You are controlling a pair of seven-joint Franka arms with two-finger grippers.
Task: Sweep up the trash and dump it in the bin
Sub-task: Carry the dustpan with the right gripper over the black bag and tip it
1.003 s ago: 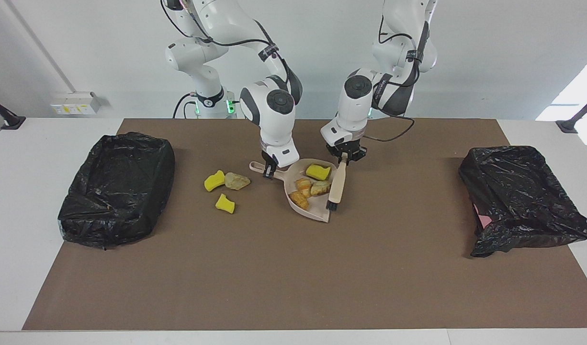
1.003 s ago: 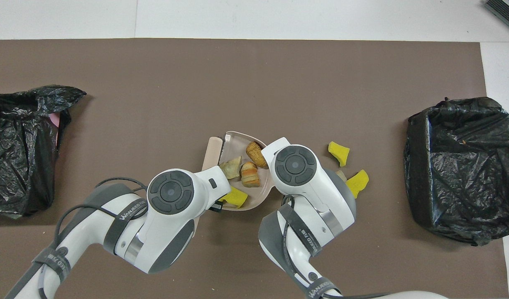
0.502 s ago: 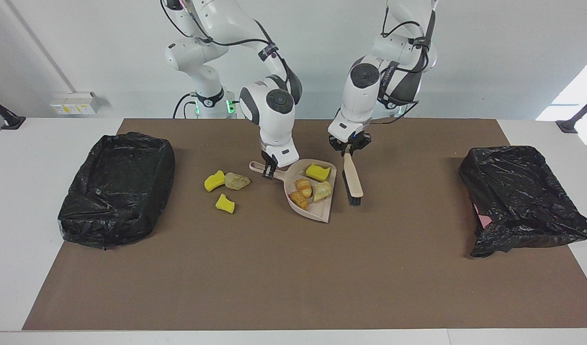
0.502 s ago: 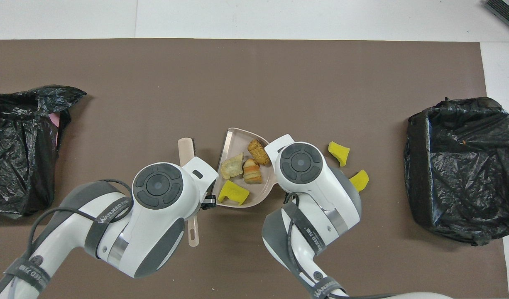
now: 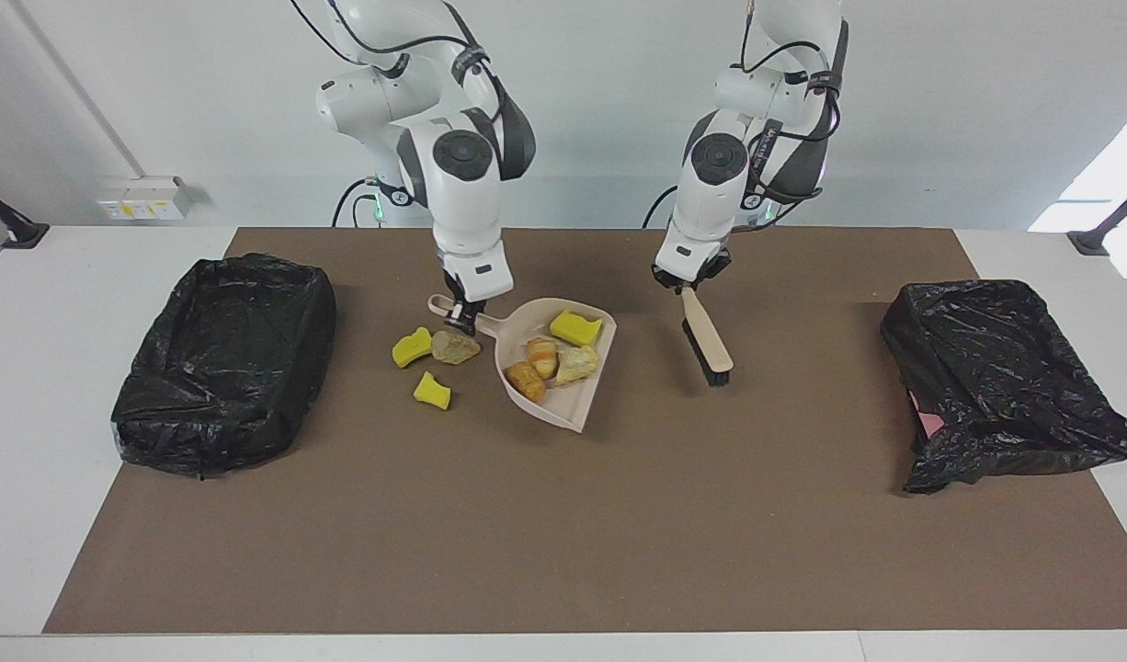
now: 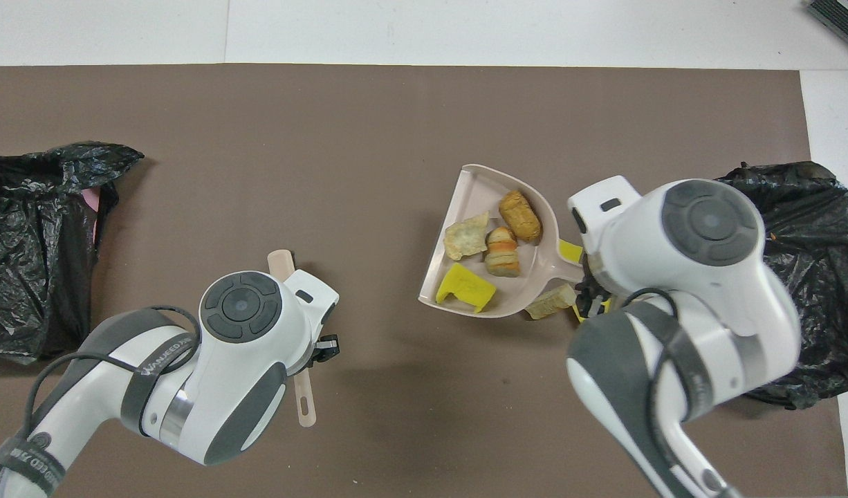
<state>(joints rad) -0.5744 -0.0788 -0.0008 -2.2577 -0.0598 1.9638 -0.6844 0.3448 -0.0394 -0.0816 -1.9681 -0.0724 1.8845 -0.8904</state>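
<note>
My right gripper (image 5: 462, 319) is shut on the handle of the beige dustpan (image 5: 563, 400), which hangs slightly raised over the mat. In the pan lie a yellow foam chunk (image 5: 575, 326) and three bread-like lumps (image 5: 542, 355), also seen from overhead in the dustpan (image 6: 476, 190) as the foam chunk (image 6: 465, 287) and lumps (image 6: 519, 214). Loose trash lies on the mat under the handle: two yellow pieces (image 5: 411, 347) (image 5: 431, 390) and a beige lump (image 5: 455, 347). My left gripper (image 5: 688, 282) is shut on the brush (image 5: 708, 340), tilted with its bristles down.
A black-bagged bin (image 5: 223, 359) stands at the right arm's end of the brown mat, with my right arm partly over it in the overhead view (image 6: 822, 277). A second black-bagged bin (image 5: 996, 377) (image 6: 30, 249) stands at the left arm's end.
My right gripper has lifted the loaded dustpan and carried it toward the right arm's end. My left gripper has swung the brush out of the pan toward the left arm's end.
</note>
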